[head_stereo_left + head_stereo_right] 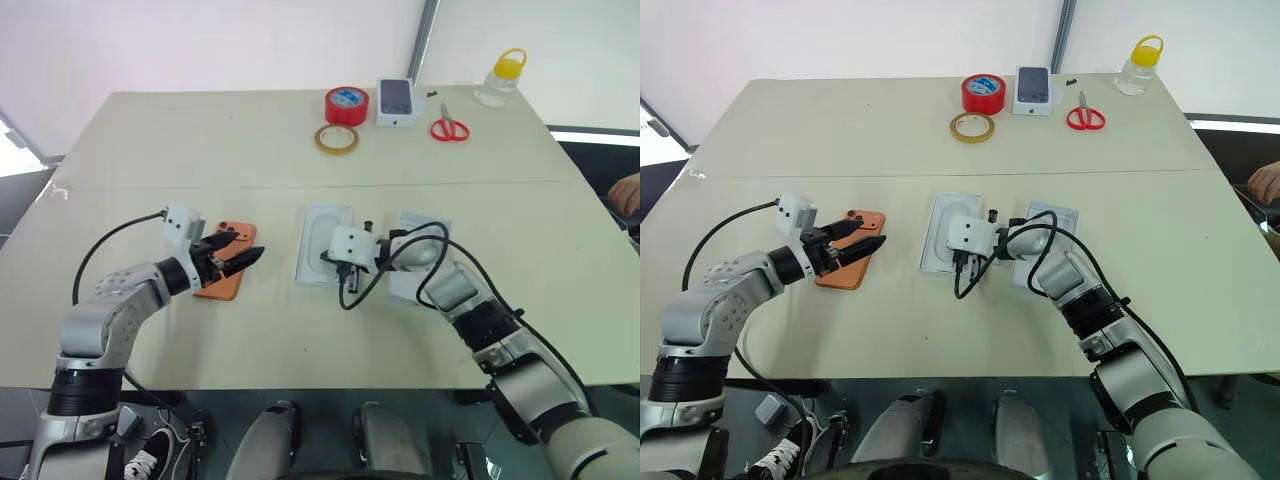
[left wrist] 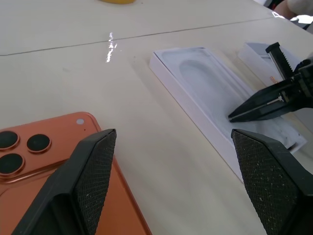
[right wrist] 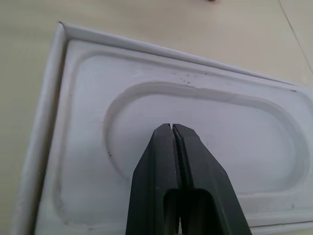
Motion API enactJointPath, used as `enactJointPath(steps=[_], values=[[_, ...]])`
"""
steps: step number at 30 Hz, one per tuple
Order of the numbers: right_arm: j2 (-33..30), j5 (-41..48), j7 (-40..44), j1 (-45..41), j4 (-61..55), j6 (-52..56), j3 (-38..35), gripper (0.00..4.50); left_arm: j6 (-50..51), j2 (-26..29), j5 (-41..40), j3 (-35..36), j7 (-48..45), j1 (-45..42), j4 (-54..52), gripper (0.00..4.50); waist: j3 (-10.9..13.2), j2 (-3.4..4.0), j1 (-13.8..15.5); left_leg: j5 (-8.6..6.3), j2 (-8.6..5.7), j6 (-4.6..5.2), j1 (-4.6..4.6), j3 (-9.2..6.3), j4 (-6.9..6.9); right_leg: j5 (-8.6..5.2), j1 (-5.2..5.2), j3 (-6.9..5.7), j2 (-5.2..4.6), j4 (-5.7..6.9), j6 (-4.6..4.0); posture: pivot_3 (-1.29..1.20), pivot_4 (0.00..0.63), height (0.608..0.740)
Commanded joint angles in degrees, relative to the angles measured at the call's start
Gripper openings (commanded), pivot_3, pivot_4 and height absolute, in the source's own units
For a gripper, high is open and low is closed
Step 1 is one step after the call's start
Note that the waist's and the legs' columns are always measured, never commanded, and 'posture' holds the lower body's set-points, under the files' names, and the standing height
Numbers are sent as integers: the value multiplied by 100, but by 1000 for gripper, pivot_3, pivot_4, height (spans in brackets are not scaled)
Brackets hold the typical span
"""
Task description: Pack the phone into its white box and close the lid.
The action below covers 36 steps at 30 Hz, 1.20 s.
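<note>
The left eye view shows a pale beige worktop (image 1: 300,330) with the orange slab smartphone (image 1: 228,275) lying back-up on the left, its three dark lenses toward the far end. The left gripper (image 1: 240,255) hovers just over the phone's right edge with its black fingers spread wide, nothing between them. In the middle lies a white rectangular box piece with a flat white insert pressed with a rounded oblong outline (image 1: 322,240); whether this is the tray or only its liner I cannot tell. The right gripper (image 3: 173,134) sits low over that oblong recess, its two fingers pressed together on nothing that I can see, the tips close to or touching the insert. Just right of it, partly behind the right arm, lies another white cardboard box piece (image 1: 425,225), probably the lid or the tray. At the far edge stand a roll of red tape (image 1: 346,105), a tan tape ring (image 1: 337,139), a small white box with a dark phone picture (image 1: 397,101), red-handled scissors (image 1: 450,127) and a clear bottle with a yellow cap (image 1: 500,80). By my reading the packing is at its start: the phone is not yet lifted. Next the insert likely must be cleared or seated, then the left gripper must close across the phone's narrow sides and carry it right, level, over the open box.
</note>
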Motion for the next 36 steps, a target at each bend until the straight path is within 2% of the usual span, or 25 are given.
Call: enactJointPath(steps=[1,6,10,16,19,23,28,31,36], values=[[89,490,457,250,-510,453,-69,73,-105,73,51,109,-35,-123,-50,3964,0,0,3,0,0,0,0,-1,0,0,0,-1,0,0,0,0,150,740],[-29,415,506,340,-646,446,-24,73,-96,40,55,143,6,-155,-36,3964,0,0,9,0,-1,0,0,-1,0,0,0,0,-1,-1,0,0,150,740],[165,201,-183,13,-53,57,-235,73,-61,-5,24,188,56,-172,-19,3964,0,0,-9,0,0,0,0,0,0,0,-1,0,0,-1,0,0,150,740],[88,322,-172,-337,271,-243,-442,73,79,96,-65,368,53,-146,52,3964,1,0,-9,1,0,-1,-1,0,-2,1,-3,0,0,-1,-1,0,150,740],[374,641,-323,-523,476,-91,-760,73,432,256,-290,689,57,-270,302,3964,0,0,-16,1,1,-1,-1,-1,-3,1,-4,0,2,1,-1,0,150,740],[936,900,-669,-661,395,135,-996,73,1095,742,-670,1250,-124,-611,1172,3964,1,-1,-74,1,4,-2,-2,-1,-6,1,-11,1,6,9,-2,0,150,740],[1546,580,-1133,-668,387,346,-667,73,1535,1162,-738,1423,-449,-1041,2369,3964,1,0,-147,5,0,-7,-1,-6,-8,1,-18,-1,5,14,-2,0,150,740],[1927,340,-1418,-722,590,417,-394,73,1790,1335,-664,1276,-757,-1210,2890,3964,1,-1,-152,6,0,-9,-1,-7,-7,1,-43,0,6,22,-2,0,150,740],[2234,34,-1191,-934,803,950,159,73,1926,1436,-340,788,-1170,-1221,3355,3964,-1,-2,-162,10,0,-15,-3,-5,-8,1,-55,3,7,37,-2,0,150,740]])
